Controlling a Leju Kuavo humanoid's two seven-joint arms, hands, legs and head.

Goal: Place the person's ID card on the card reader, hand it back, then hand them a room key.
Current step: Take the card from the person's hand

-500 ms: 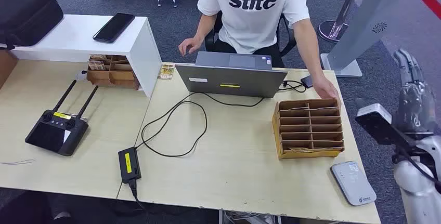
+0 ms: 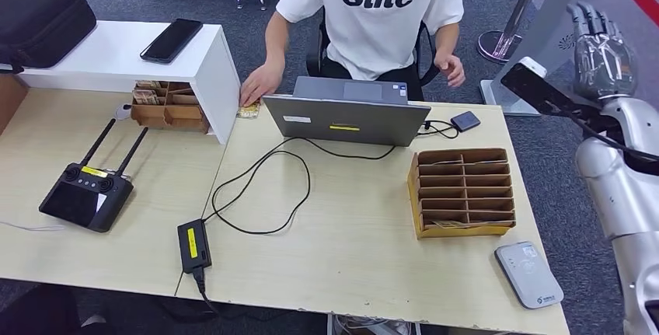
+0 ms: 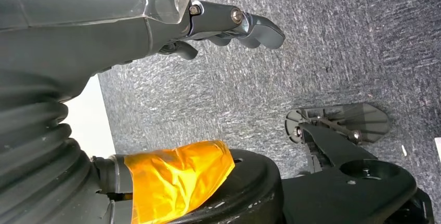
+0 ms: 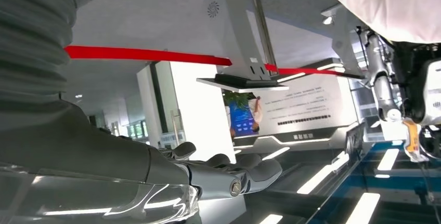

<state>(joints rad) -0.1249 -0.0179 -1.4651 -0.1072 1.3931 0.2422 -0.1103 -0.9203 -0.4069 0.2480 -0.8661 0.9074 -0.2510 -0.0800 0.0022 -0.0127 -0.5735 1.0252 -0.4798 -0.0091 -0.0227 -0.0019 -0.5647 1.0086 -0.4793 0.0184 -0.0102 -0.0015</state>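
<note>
My right hand (image 2: 602, 43) is raised beyond the table's far right corner, fingers spread and holding nothing; the right wrist view shows the same hand (image 4: 229, 174) stretched out and bare. My left hand (image 3: 229, 24) hangs over grey carpet with loose fingers and no load. The white card reader (image 2: 528, 274) lies flat at the table's near right corner. A cardboard slotted organizer (image 2: 461, 192) stands just behind it. Across the table a seated person in a white shirt lays one hand (image 2: 260, 85) by a small yellowish card (image 2: 249, 107) next to the white shelf. Their other hand (image 2: 451, 67) hovers near their chest.
An open laptop (image 2: 346, 117) faces the person, its cable looping to a black power adapter (image 2: 193, 246) at the near edge. A black remote controller (image 2: 85, 195) lies on the left table. A phone (image 2: 171, 40) rests on the white shelf (image 2: 116, 59). A small black box (image 2: 465, 121) sits right of the laptop.
My right arm has shifted a little, still raised at the far right. The person pulled one hand off the organizer and reached the other to the card by the shelf.
</note>
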